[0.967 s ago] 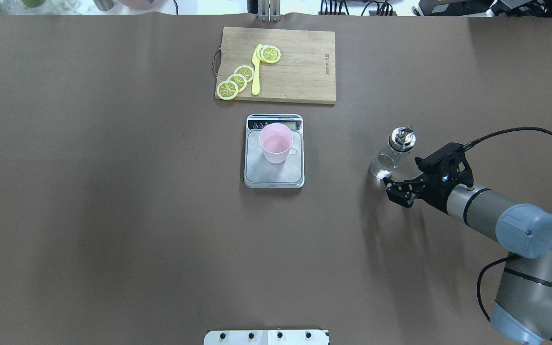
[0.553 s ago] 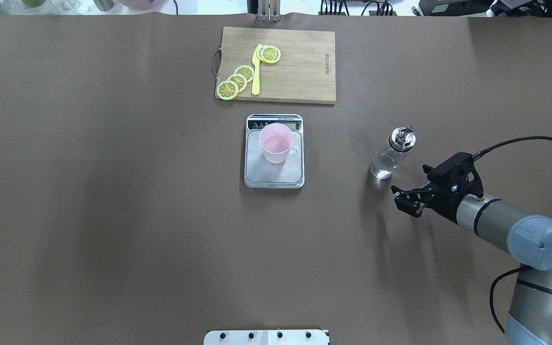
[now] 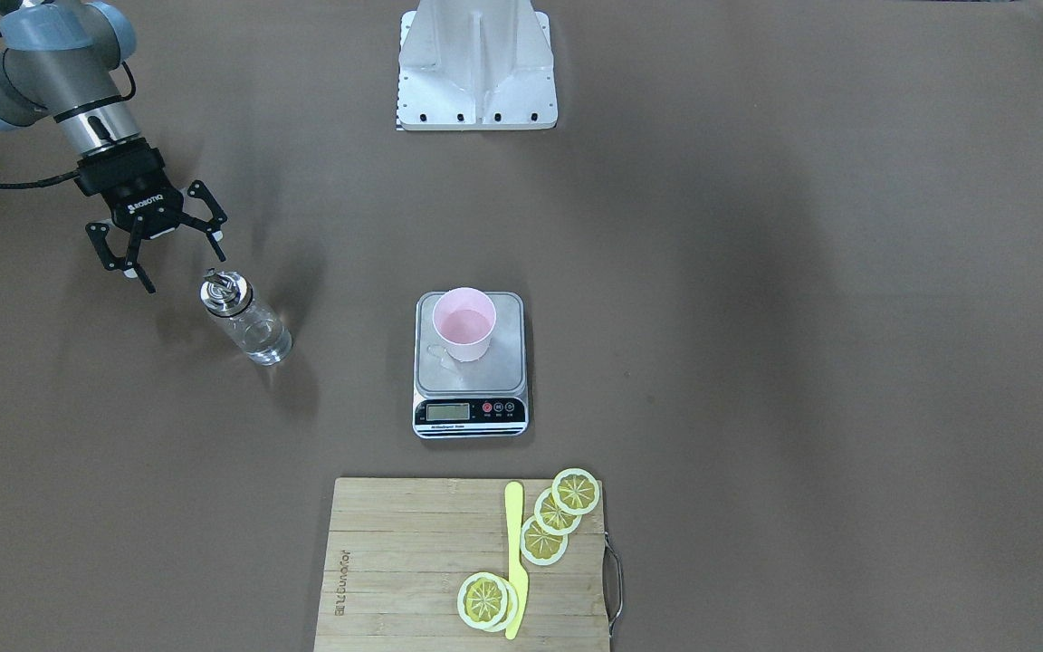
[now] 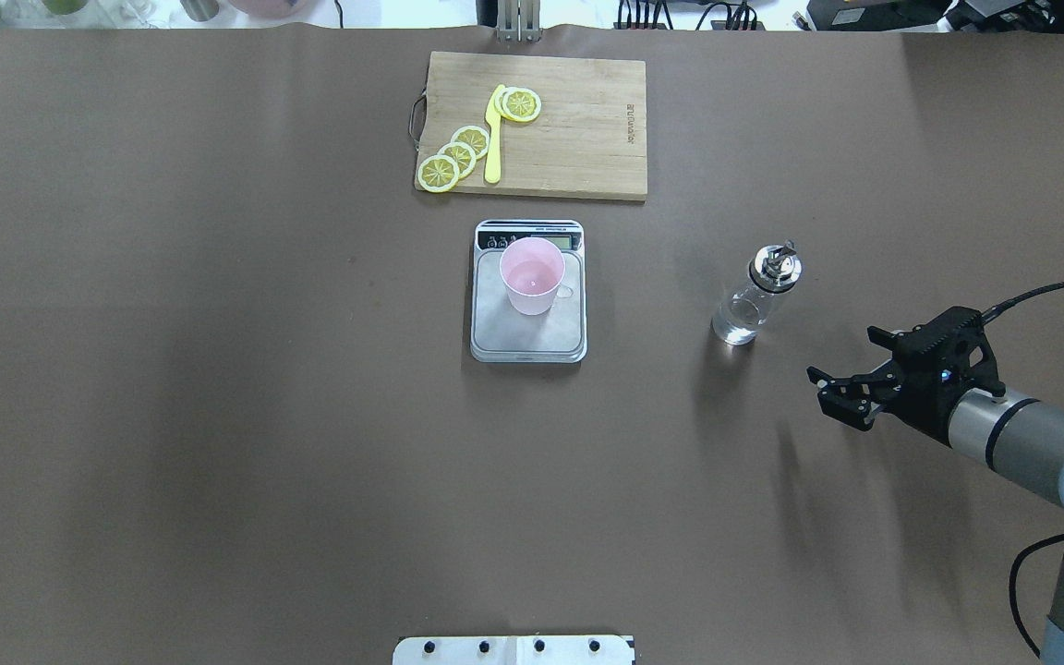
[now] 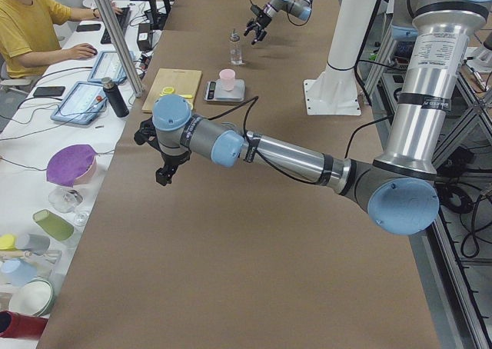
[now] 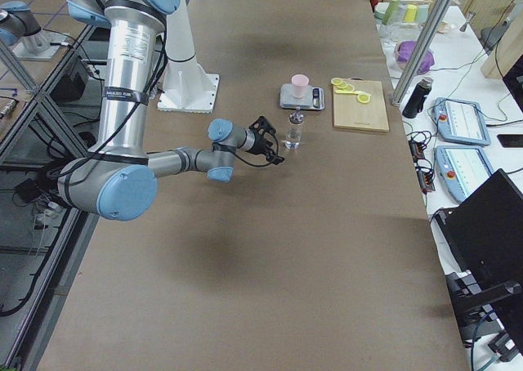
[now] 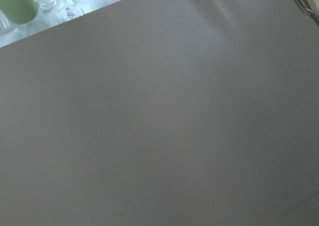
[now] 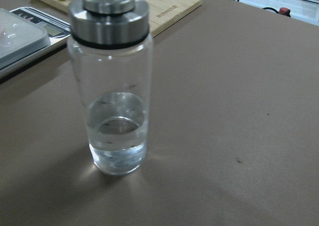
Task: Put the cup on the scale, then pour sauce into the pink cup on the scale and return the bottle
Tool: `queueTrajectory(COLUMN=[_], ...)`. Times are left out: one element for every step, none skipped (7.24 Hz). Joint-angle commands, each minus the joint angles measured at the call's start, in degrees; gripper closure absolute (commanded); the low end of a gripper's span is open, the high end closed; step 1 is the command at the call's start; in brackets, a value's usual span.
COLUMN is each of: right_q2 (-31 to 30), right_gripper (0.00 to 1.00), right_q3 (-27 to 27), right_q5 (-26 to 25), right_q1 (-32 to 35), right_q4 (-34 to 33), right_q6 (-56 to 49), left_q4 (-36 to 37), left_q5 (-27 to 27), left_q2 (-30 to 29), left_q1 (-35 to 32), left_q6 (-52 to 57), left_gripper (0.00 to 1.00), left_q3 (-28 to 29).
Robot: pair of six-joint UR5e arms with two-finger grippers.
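The pink cup (image 4: pixel 532 275) (image 3: pixel 464 324) stands upright on the scale (image 4: pixel 532 337) (image 3: pixel 511 367) at the table's middle. Right of it, the clear glass bottle (image 4: pixel 754 300) (image 3: pixel 245 321) (image 8: pixel 112 96) stands alone on the table. It has a metal cap, and clear sauce (image 8: pixel 117 136) fills nearly its lower half. My right gripper (image 4: pixel 844 362) (image 3: pixel 179 270) is open and holds nothing, a short way from the bottle on the robot's side. My left gripper (image 5: pixel 163 176) hangs over bare table at the far left. It shows only in the exterior left view, and it is open.
A bamboo cutting board (image 4: pixel 578 139) with lemon slices (image 4: pixel 458 152) and a yellow knife (image 4: pixel 493 139) lies beyond the scale. The robot's white base plate (image 3: pixel 476 63) sits at the near edge. Glasses (image 7: pixel 65 9) stand past the table's far edge at the left, and a person (image 5: pixel 23 26) sits farther right.
My right gripper has drawn back from the bottle toward the robot's right, staying open. The bottle, cup and scale have not moved.
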Motion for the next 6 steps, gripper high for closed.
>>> queueTrajectory(right_q2=[-0.24, -0.15, 2.81, 5.97, 6.35, 7.49], right_gripper=[0.00, 0.00, 0.00, 0.00, 0.00, 0.00], right_q3=[-5.96, -8.77, -11.32, -13.17, -13.37, -13.11], right_q5=[5.14, 8.22, 15.65, 22.16, 24.23, 30.52], right_q1=[7.37, 11.94, 19.82, 25.38, 27.52, 31.11], right_q4=[5.13, 2.44, 0.76, -1.95, -2.77, -7.56], right_q6=[-1.18, -1.79, -7.89, -9.69, -8.23, -8.22], left_q4=[-0.02, -0.02, -0.02, 0.07, 0.07, 0.07], left_q5=[-0.06, -0.06, -0.06, -0.06, -0.06, 0.02], left_q2=[0.30, 0.39, 0.48, 0.48, 0.57, 0.48], left_q1=[0.00, 0.00, 0.00, 0.00, 0.00, -0.09], left_q6=[0.16, 0.07, 0.16, 0.68, 0.77, 0.77], left_gripper=[0.01, 0.01, 0.01, 0.01, 0.01, 0.01], left_q3=[-0.05, -0.05, 0.03, 0.12, 0.30, 0.39])
